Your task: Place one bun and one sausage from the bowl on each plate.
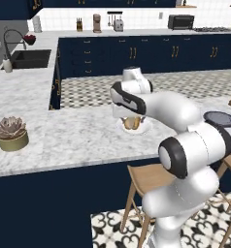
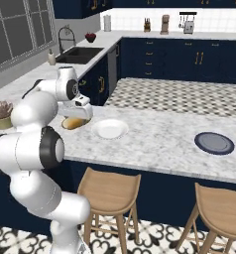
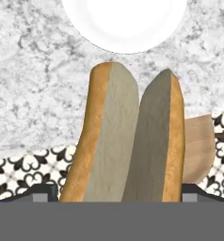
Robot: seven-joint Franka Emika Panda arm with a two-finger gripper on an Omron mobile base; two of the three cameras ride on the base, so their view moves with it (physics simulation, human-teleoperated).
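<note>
Hand (image 3: 116, 200) round bun (image 3: 128, 141) (nr white plate (image 3: 124, 23))

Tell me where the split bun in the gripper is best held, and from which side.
Across its two crusty outer sides, near one end, fingers coming from that end. In the hand view the bun runs lengthwise away from the gripper, slit facing the camera, so squeezing the sides closes the halves together. That appears to be the present hold.

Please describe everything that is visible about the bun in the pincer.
The bun is a long split roll with a golden-brown crust and a pale grey-beige cut inside, its two halves opened in a narrow V. It stands between the fingers of the pincer, which is shut on it, above the marble counter. It points toward the white plate but does not touch it.
</note>
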